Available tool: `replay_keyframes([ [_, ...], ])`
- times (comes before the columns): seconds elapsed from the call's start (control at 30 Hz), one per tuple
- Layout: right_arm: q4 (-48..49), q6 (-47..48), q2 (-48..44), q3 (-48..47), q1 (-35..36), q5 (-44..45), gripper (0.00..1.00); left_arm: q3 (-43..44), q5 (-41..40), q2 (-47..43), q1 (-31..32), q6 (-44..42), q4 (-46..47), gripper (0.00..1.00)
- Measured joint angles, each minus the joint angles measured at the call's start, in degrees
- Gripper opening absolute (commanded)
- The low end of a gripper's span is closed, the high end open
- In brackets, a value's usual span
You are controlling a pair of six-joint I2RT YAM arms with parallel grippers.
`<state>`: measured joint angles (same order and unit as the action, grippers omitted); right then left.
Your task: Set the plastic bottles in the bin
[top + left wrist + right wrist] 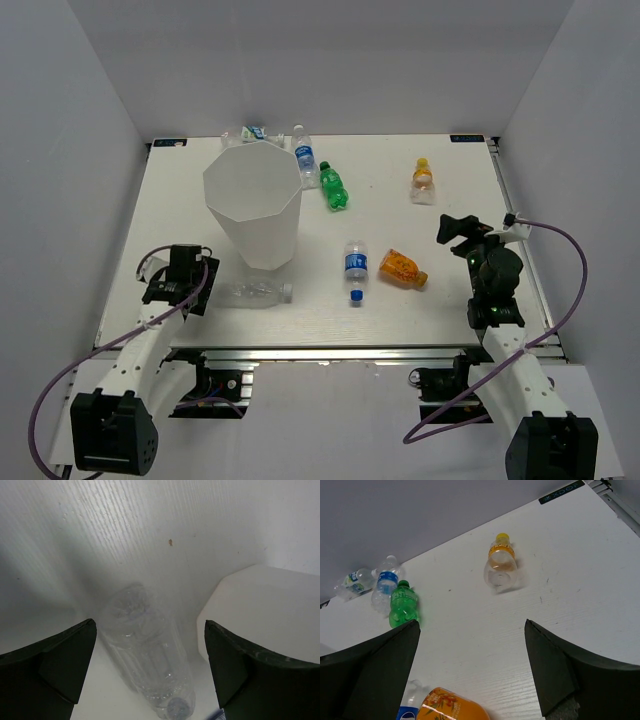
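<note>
The white faceted bin (252,205) stands left of centre. A plain clear bottle (255,293) lies in front of it; in the left wrist view this bottle (147,655) lies on the table between the fingers, untouched, with the bin (265,610) at right. My left gripper (190,285) (150,625) is open. My right gripper (456,230) (471,625) is open and empty above the table. An orange bottle (401,268) (452,707) and a blue-labelled bottle (354,268) lie to its left. A green bottle (334,187) (402,605) and a yellow-capped orange bottle (423,180) (500,565) lie farther back.
Another blue-labelled clear bottle (304,155) (384,582) and a small clear bottle (255,133) (355,580) lie by the back wall behind the bin. Grey walls close the table on three sides. A metal rail (360,352) runs along the near edge.
</note>
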<state>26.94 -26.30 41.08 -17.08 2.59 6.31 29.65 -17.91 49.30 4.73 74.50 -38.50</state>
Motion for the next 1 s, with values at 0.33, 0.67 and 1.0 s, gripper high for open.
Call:
replay_keyframes([
  [0.33, 0.2, 0.7, 0.7, 0.0, 0.0, -0.9, 0.89, -2.1, 3.7, 6.5, 4.8, 4.1, 7.0, 0.98],
  [0.67, 0.2, 0.9, 0.8, 0.0, 0.0, -0.4, 0.89, -2.4, 1.6, 12.2, 7.9, 7.1, 10.8, 0.93],
  [1.0, 0.2, 0.8, 0.7, 0.1, 0.0, -0.2, 0.89, -2.5, -1.7, 13.6, 8.4, 8.5, 11.1, 0.35],
])
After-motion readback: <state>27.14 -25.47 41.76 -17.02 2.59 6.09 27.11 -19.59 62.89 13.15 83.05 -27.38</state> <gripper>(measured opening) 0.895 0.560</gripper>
